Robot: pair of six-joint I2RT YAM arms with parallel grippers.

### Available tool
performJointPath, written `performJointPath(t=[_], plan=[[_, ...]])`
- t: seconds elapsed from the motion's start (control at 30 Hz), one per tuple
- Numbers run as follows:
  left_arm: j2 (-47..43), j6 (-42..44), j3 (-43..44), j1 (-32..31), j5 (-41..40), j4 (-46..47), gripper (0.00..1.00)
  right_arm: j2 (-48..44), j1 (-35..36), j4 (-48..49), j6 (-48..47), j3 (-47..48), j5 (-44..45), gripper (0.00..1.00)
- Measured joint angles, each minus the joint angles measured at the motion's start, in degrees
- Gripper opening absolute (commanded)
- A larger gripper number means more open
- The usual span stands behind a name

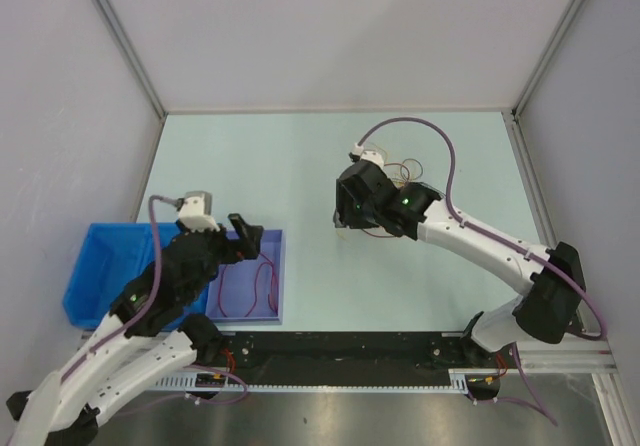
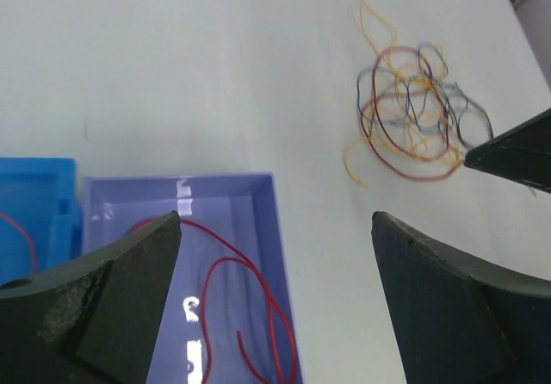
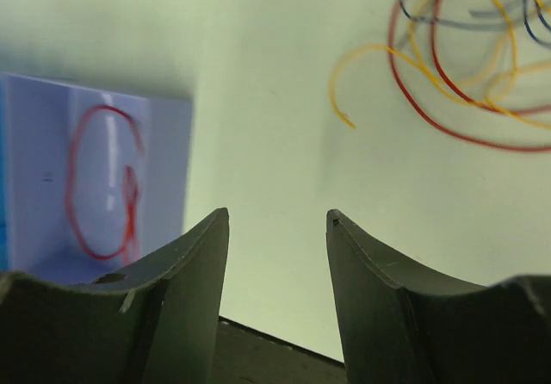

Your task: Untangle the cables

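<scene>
A tangle of thin red, yellow, orange, blue and dark cables [image 2: 413, 113] lies on the table; in the top view [image 1: 408, 171] my right arm hides most of it. It also shows at the upper right of the right wrist view [image 3: 465, 57]. One red cable [image 2: 250, 298] lies loose in a purple tray [image 2: 258, 186], also seen in the top view [image 1: 262, 281] and in the right wrist view [image 3: 103, 182]. My left gripper [image 1: 248, 238] is open and empty above the tray's far edge [image 2: 275, 220]. My right gripper [image 1: 342, 221] is open and empty just left of the tangle [image 3: 277, 216].
A blue bin [image 1: 100, 266] stands against the purple tray's [image 1: 250, 311] left side, with a bit of red wire in it [image 2: 21, 238]. A black rail [image 1: 350, 346] runs along the table's near edge. Grey walls enclose the table on three sides.
</scene>
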Motion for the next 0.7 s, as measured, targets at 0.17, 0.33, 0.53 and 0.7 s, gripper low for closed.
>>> performJointPath(t=[0.17, 0.33, 0.53, 0.7], plan=[[12.7, -0.1, 0.0, 0.0, 7.3, 5.5, 0.93, -1.2, -0.9, -1.6, 2.0, -8.2, 1.8, 0.56], [23.7, -0.2, 0.6, -0.5, 12.5, 10.6, 0.92, -5.3, -6.1, -3.2, 3.9, -13.9, 2.3, 0.58], [34.9, 0.0, 4.7, -4.2, 14.7, 15.9, 0.92, -11.2, -16.5, -1.8, 3.9, -19.4, 0.1, 0.57], [47.8, 0.5, 10.8, -7.1, 15.9, 21.0, 0.91, -11.3, -23.6, 1.0, 3.6, -23.1, -5.0, 0.57]])
